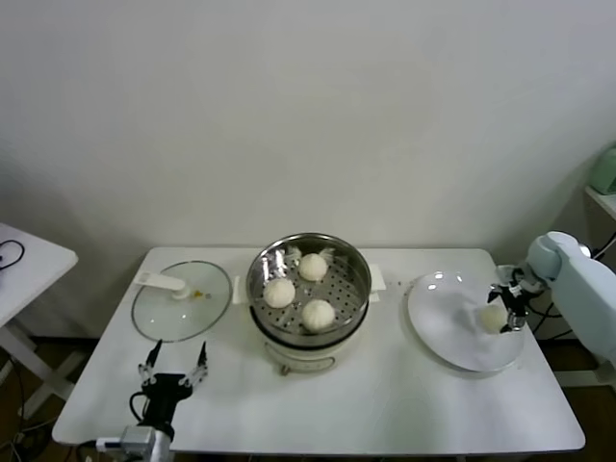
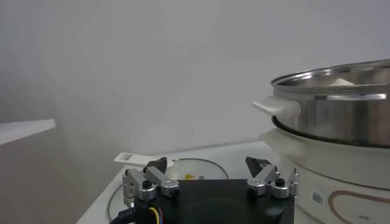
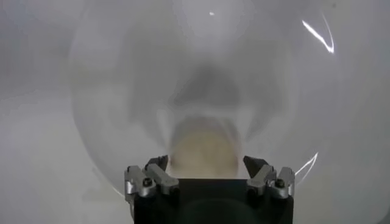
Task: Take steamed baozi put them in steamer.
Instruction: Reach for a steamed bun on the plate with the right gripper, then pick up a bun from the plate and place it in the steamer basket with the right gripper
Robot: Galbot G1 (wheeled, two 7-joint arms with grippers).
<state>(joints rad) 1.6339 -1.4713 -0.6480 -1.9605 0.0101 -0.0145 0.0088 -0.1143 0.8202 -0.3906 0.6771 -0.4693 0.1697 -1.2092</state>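
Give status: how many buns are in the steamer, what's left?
Done: three cream-white buns sit in the shiny steel steamer. In hand: the open right gripper straddles the last bun on the white plate, not yet gripped. The left gripper idles by the glass lid.

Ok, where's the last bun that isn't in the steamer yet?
In the head view the last bun lies on the white plate at the table's right, right of the steamer, between the open fingers of the right gripper.

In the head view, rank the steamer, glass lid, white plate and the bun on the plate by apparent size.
1. Steamer and white plate: look alike, unranked.
2. Glass lid, slightly smaller.
3. Bun, smallest by far, between the open right gripper's fingers.
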